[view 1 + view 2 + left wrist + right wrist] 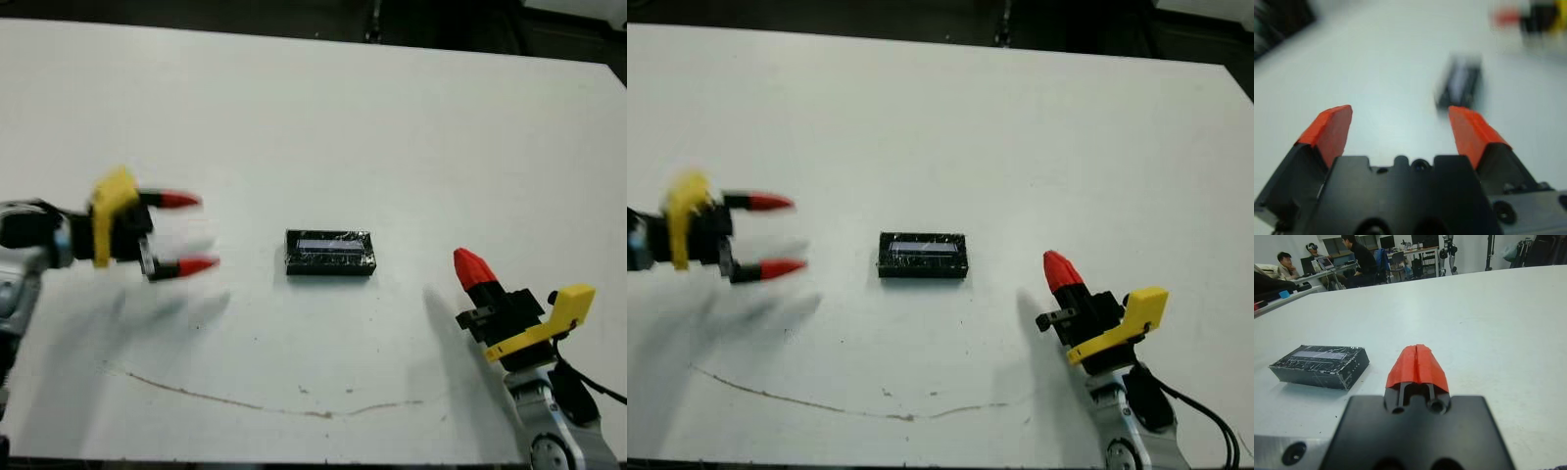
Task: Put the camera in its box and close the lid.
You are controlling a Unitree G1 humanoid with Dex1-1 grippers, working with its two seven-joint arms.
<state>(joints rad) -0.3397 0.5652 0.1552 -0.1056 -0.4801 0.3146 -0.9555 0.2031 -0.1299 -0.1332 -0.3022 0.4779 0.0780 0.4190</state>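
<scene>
Box (330, 253) sits at table (323, 117) centre with one crinkly black lid (1320, 363) on top, closed. One right gripper (469, 265), at four o'clock from it, fingers pressed together, holding nothing. One left gripper (186, 233), at nine o'clock, fingers spread, empty. Three seated people (1284, 262) visible far beyond the table edge.

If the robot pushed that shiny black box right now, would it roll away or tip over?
Probably neither. The box is low and flat with straight sides, so it would likely slide across the white table. Its crinkly, glinting top looks slick, so the fingers might slip on it.
</scene>
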